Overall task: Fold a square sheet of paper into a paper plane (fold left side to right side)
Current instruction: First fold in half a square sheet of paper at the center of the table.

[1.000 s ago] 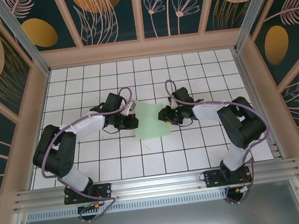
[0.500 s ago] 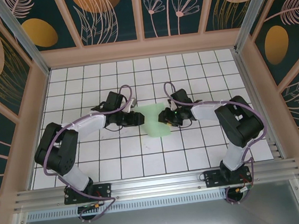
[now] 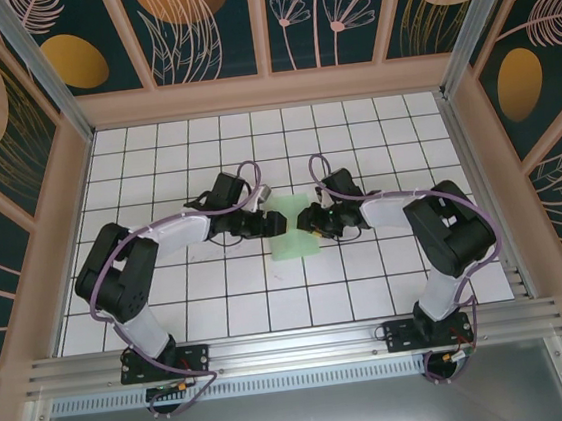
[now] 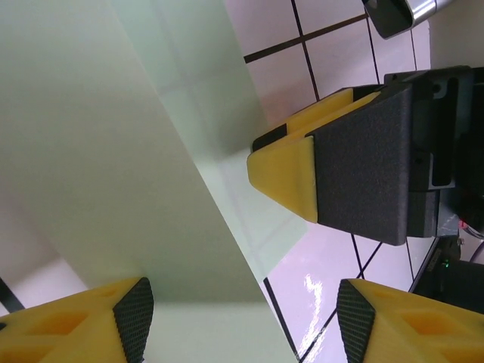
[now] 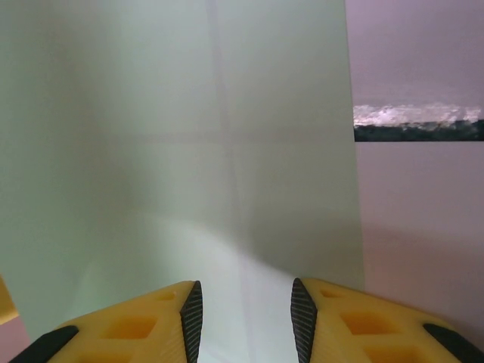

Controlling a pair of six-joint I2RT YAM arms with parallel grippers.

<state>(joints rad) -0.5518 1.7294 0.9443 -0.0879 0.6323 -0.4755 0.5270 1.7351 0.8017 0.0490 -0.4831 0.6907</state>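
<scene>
The square sheet of paper [image 3: 295, 239], pale mint green, lies at the table's middle, only partly folded, its left side loose over the rest. My left gripper [image 3: 270, 222] stands at its left edge with jaws wide apart. In the left wrist view the left gripper [image 4: 242, 321] is open, and a raised flap of the paper [image 4: 113, 151] lies loose between the fingers. My right gripper [image 3: 309, 218] sits on the sheet's right side. Its yellow finger [image 4: 283, 178] rests on the paper. In the right wrist view the right gripper [image 5: 243, 321] has its jaws parted over the flat paper [image 5: 189, 136].
The white grid-tiled table [image 3: 271, 302] is boxed in by wooden walls [image 3: 269, 93] at the back and sides. An aluminium rail [image 3: 295, 345] with both arm bases runs along the near edge. Bare tiles lie around the paper.
My left gripper carried the paper's left side rightward over the rest and opened, letting go. The sheet now looks about three quarters as wide. The right gripper has hardly moved.
</scene>
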